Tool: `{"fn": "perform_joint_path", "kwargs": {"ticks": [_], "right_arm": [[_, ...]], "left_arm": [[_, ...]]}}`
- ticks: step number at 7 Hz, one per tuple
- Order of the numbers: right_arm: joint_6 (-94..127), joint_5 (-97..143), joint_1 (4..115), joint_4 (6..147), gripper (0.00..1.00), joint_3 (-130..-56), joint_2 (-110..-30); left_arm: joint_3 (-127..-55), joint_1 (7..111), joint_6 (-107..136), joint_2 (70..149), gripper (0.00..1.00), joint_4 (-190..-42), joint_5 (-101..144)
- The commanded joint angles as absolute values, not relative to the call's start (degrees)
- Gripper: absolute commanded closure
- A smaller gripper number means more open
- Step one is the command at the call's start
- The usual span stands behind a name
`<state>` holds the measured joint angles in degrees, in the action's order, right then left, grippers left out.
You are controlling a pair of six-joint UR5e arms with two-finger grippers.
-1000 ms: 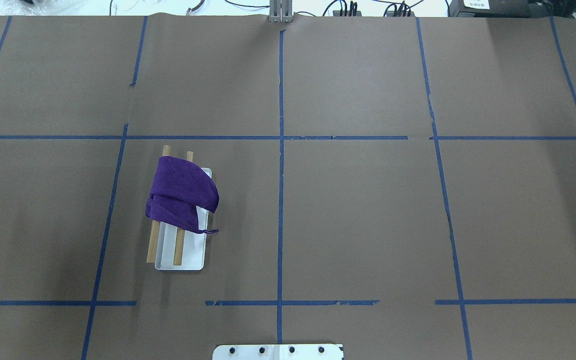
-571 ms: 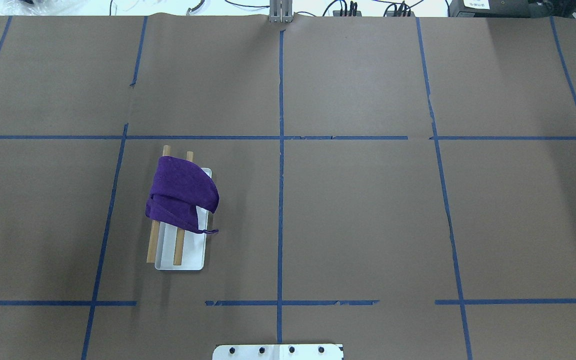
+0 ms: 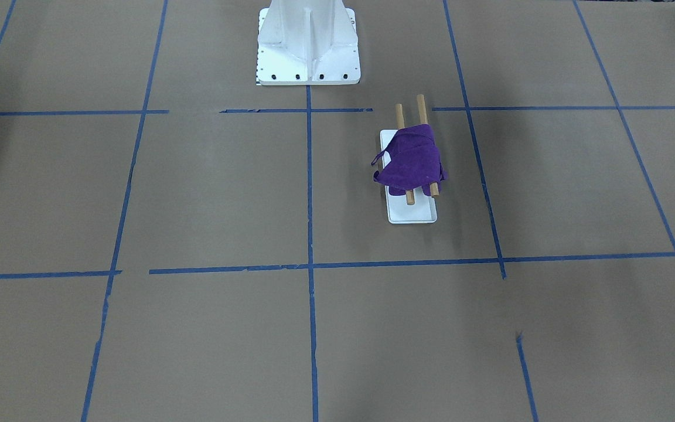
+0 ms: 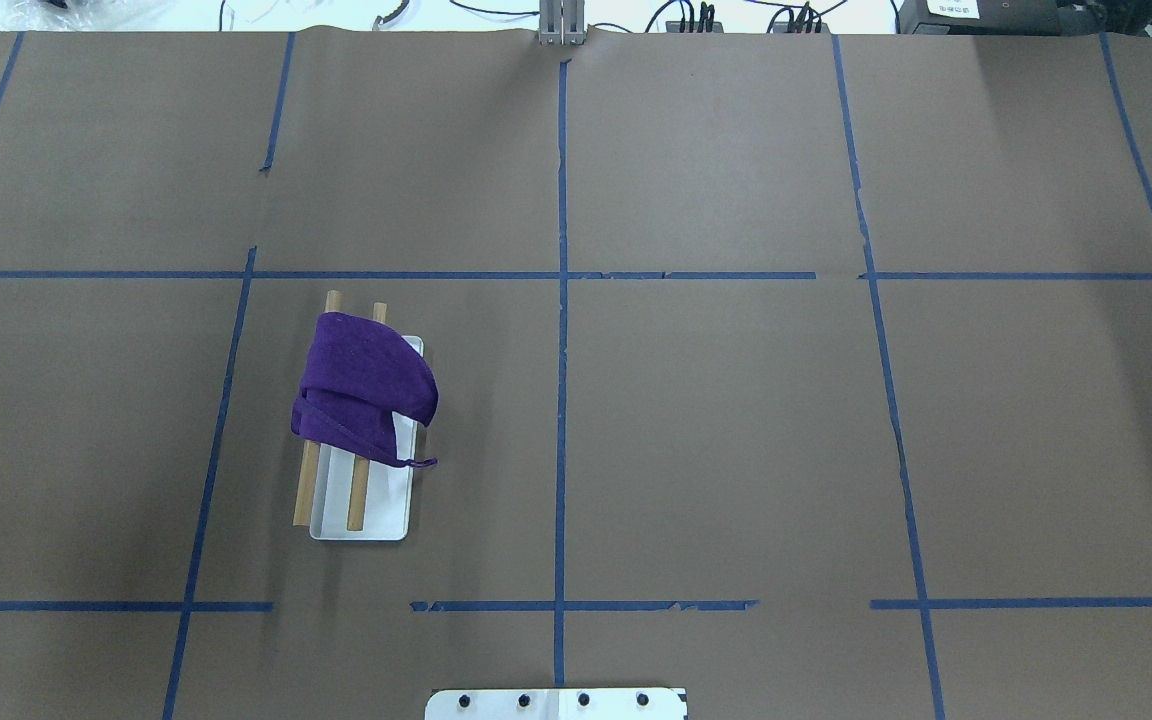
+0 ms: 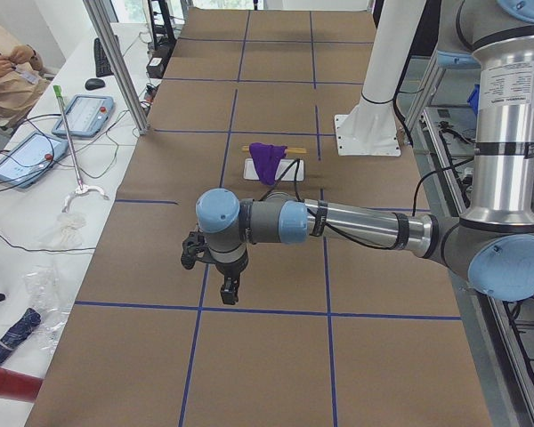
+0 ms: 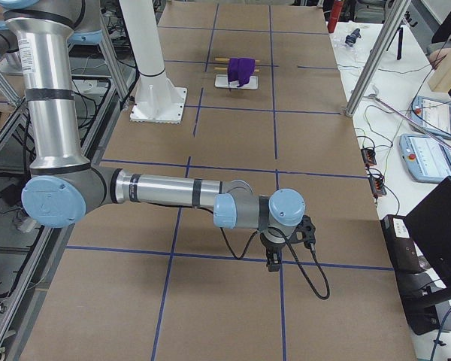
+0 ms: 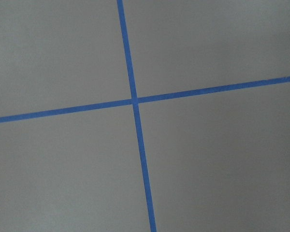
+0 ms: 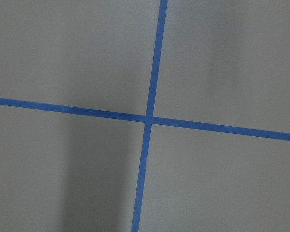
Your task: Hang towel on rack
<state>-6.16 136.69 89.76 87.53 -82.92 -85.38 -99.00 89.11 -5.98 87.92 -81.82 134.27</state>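
Note:
The purple towel [image 4: 366,385] lies bunched and creased over the far part of both wooden dowels of the rack [image 4: 381,512], left of the table's middle. It also shows in the front view [image 3: 412,161], with the rack's white base [image 3: 411,212] under it. Neither gripper shows in the overhead or front view. The left gripper [image 5: 229,289] hangs over the table far from the rack, seen only in the left side view. The right gripper [image 6: 273,259] is likewise seen only in the right side view. I cannot tell if either is open or shut. Both wrist views show only tape crossings.
The large white bolted pedestal [image 3: 308,47] stands at the robot's edge, near the rack. Brown paper with blue tape lines [image 4: 562,400] covers the table. Tablets and cables [image 5: 36,156] lie on a side bench beyond the table.

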Motion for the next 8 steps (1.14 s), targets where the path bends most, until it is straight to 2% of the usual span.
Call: {"fn": "perform_joint_path", "kwargs": {"ticks": [1,6,8], "right_arm": [[-6.2,137.2,89.6,87.5,0.0,-82.9,-85.5],[-6.2,137.2,89.6,87.3,0.0,-83.4,-85.7],[-6.2,137.0,89.6,87.2,0.0,-83.9,-85.5]], "left_arm": [[-97.3,88.9,-6.1,87.8,0.0,-82.5,134.3],[-97.5,88.9,-6.2,87.9,0.0,-85.9,134.4],[-97.0,88.9,-6.0,88.1,0.0,-92.4,133.8]]}}
